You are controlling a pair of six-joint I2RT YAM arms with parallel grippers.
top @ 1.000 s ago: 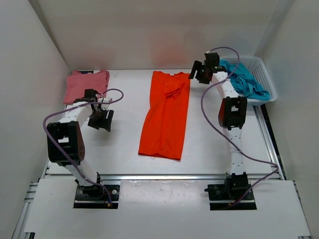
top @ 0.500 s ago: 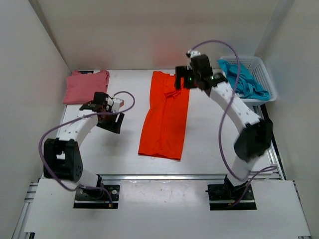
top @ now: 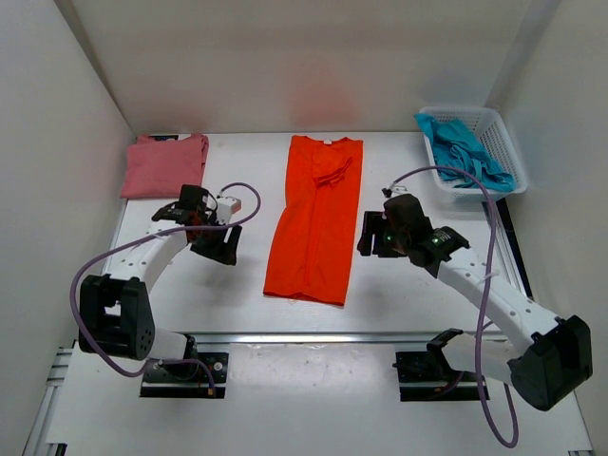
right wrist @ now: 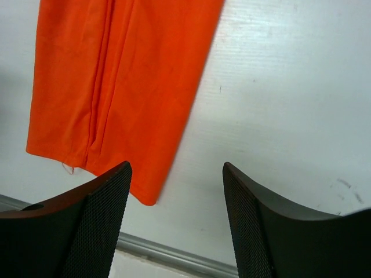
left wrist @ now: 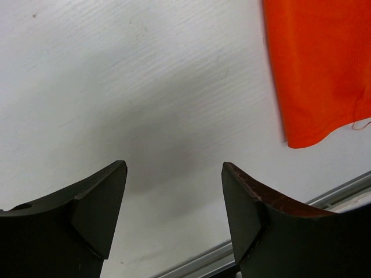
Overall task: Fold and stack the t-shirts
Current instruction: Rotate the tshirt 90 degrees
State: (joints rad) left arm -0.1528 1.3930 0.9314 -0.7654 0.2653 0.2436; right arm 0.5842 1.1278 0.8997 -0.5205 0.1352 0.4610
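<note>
Table [top: 380, 296]: White and flat. It is bounded by walls at 9, 12 and 3 o'clock and by a metal rail at 6 o'clock.

Orange t-shirt [top: 313, 223]: It is laid as a long narrow strip through the middle of the table, collar at 12 o'clock and hem at 6 o'clock. The step in hand is judged to be the crosswise fold. For that, the two hem corners are best pinched together and level, then carried toward 12 o'clock at an even pace, so that the sides are kept in line and the tucked sleeve is not dragged out.

Basket [top: 505, 144]: It is set at 2 o'clock against the far right corner, well apart from the strip.

Pink t-shirt [top: 163, 163]: It is seen folded at 10 o'clock, as the likely base of the stack.

Teal t-shirt [top: 464, 152]: It is heaped unfolded in the basket.

Left tool [top: 217, 245]: The fingers are held apart, with nothing between them. It is poised over bare table at the strip's 9 o'clock side.

Right tool [top: 372, 237]: The fingers are spread, with nothing gripped. It is placed just beside the strip's 3 o'clock edge.

Hem [right wrist: 87, 155]: It lies near the rail at 6 o'clock, so little room is left behind it. Bare table is left on both long sides, and a low sideways approach is favoured. A loose thread is seen partway along it.
</note>
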